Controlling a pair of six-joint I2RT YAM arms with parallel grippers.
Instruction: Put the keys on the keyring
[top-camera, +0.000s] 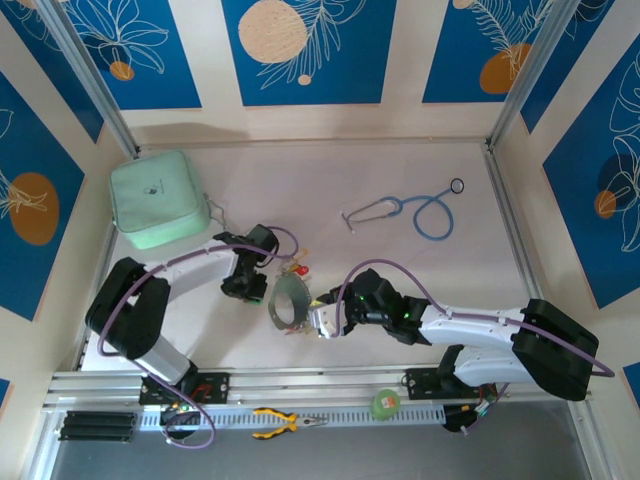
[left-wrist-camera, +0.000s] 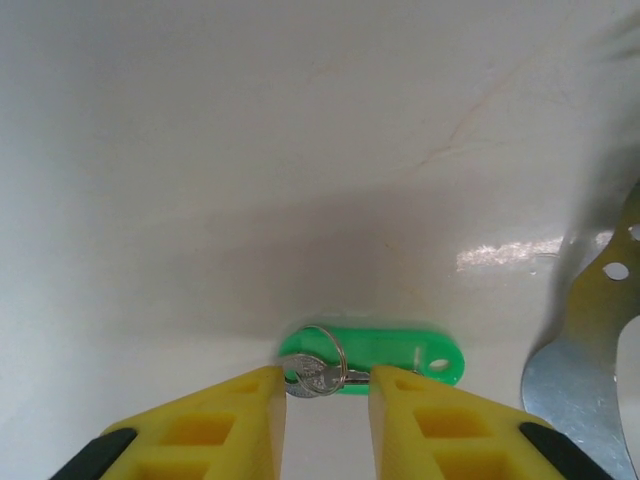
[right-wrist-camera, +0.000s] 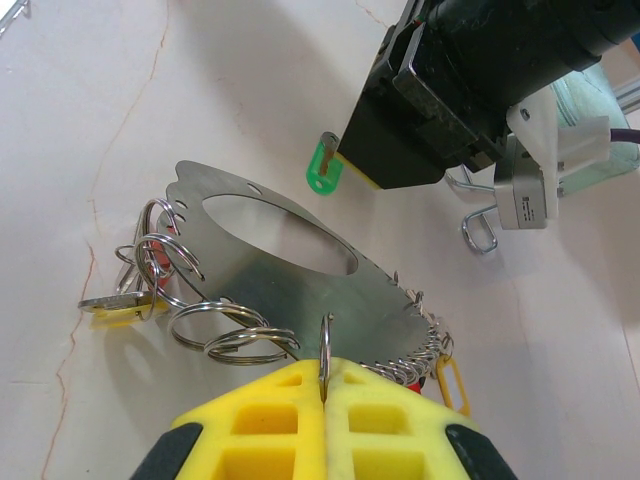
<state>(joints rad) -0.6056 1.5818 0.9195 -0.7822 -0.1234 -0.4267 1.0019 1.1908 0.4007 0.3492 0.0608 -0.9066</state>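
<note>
L wrist view, bottom edge: left gripper (left-wrist-camera: 325, 400), yellow fingers narrowly apart, straddling the green-tag key (left-wrist-camera: 318, 376). The key lies flat on the pale table (left-wrist-camera: 300, 150). Its long axis runs left-right across the frame, spanning the gap, w/ head by the left-hand finger. Pinched or just flanked: can't tell. Just beyond is its green tag (left-wrist-camera: 410, 355), oblong and also lying left-right, joined to the key by a small split ring. Lower right: edge of a silvery plate (left-wrist-camera: 585, 380) w/ holes.

R wrist view, bottom centre: right gripper (right-wrist-camera: 325, 385) is closed on the keyring (right-wrist-camera: 325, 345), a thin silvery ring standing on edge at the plate's near rim. More rings sit along that rim, w/ a yellow-tag key (right-wrist-camera: 112, 305) at left. Farther up-frame the green tag pokes out beneath the L gripper. So L arm is on the key and R arm has the ring, w/ the plate btwn them. Prob. the key must come across the plate to the ring.
</note>
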